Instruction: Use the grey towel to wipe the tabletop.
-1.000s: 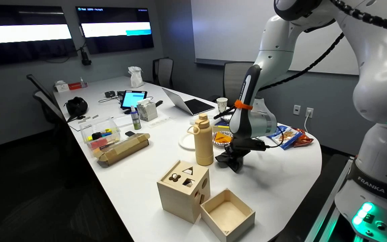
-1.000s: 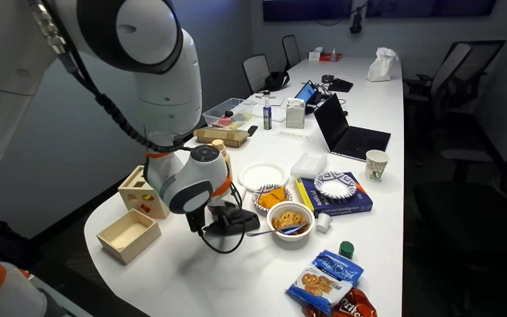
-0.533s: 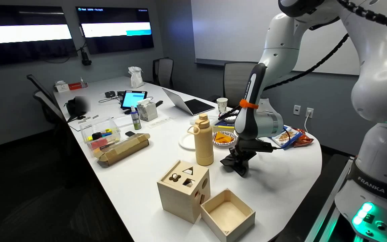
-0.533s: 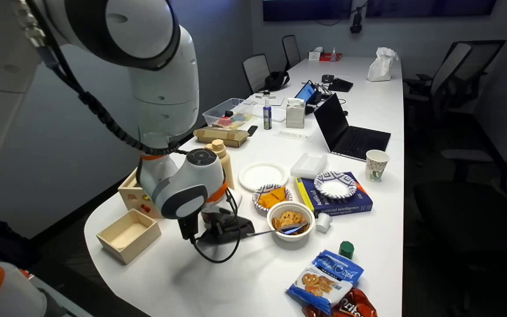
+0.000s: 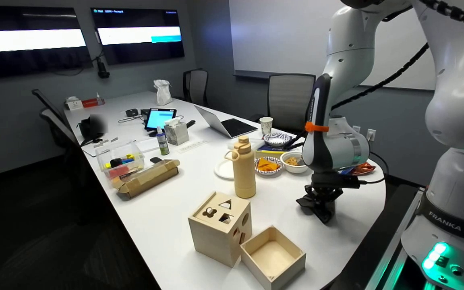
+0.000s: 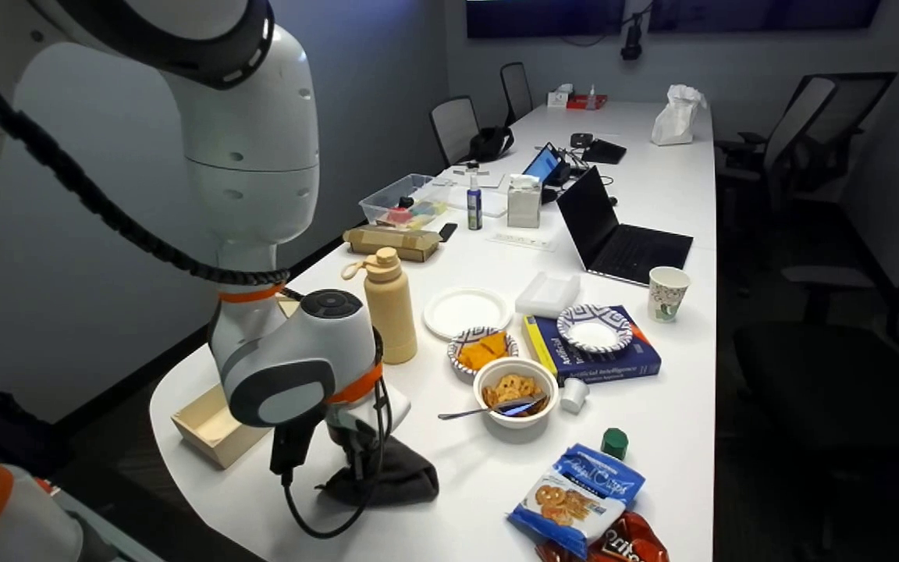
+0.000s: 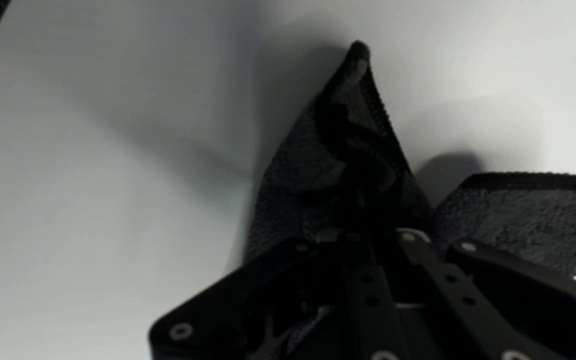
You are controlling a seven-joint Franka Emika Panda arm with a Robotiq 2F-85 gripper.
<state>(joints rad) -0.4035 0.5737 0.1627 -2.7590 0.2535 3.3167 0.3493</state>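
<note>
Hand (image 7: 369, 235) clamped nearly closed on grey towel (image 7: 290, 175).
Loose folds hung below hand, presumably left to rub table (image 7: 83, 260).

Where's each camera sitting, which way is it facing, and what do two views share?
An exterior view: overlooking the table from the robot's end, toward the wall screens; arm and base at picture right.
An exterior view: same end, facing lengthwise past the laptop; arm at picture left.
Wrist view: on the wrist, facing down at grey towel and table; claw at bottom.
Both exterior views share arm, grey towel, laptop, bottle.
</note>
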